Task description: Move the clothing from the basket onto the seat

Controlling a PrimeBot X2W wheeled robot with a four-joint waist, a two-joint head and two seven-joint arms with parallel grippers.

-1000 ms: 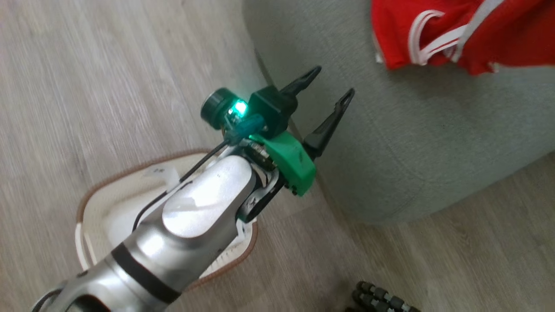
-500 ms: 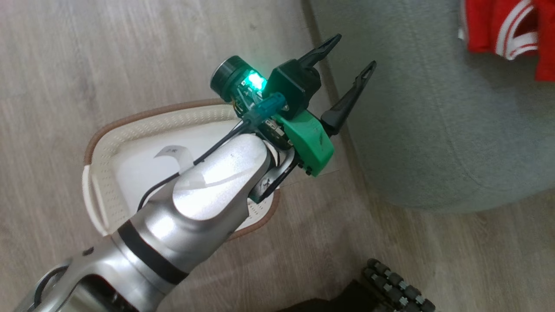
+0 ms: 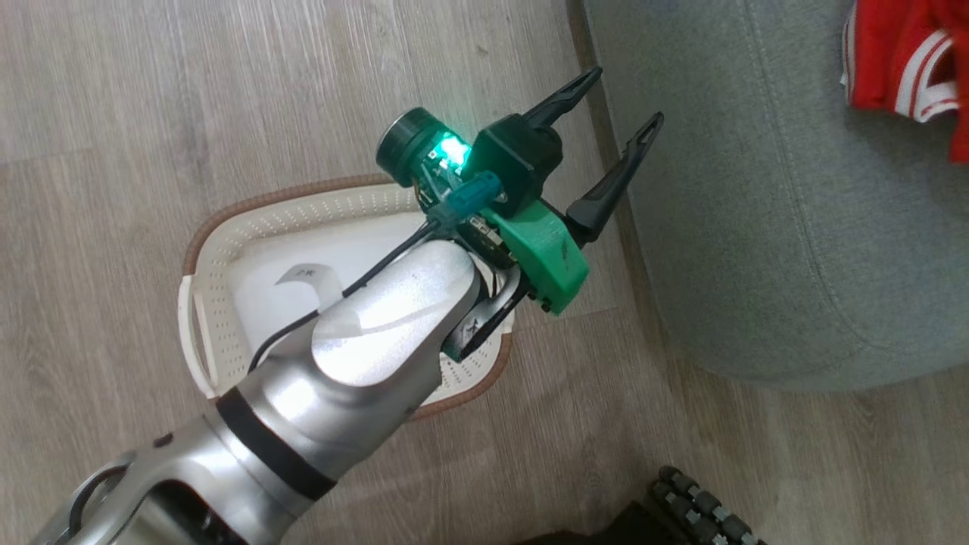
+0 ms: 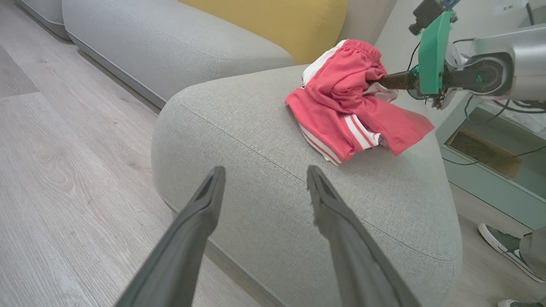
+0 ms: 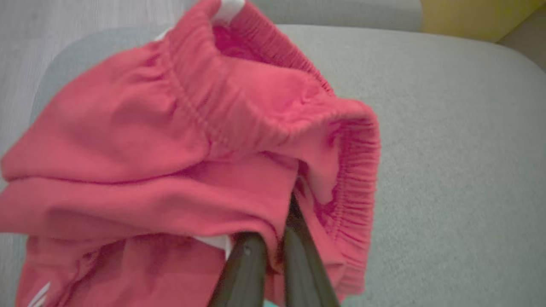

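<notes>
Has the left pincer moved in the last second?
Yes. Judged against the seat, the left pincer has drawn back toward the basket: both tips were over the seat, now one sits at its edge.

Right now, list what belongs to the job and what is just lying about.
Job:
clothing, on the seat
basket
right tool, shut on the clothing
left tool, open, holding nothing

Lying about:
yellow cushion
a person's shoe
floor
</notes>
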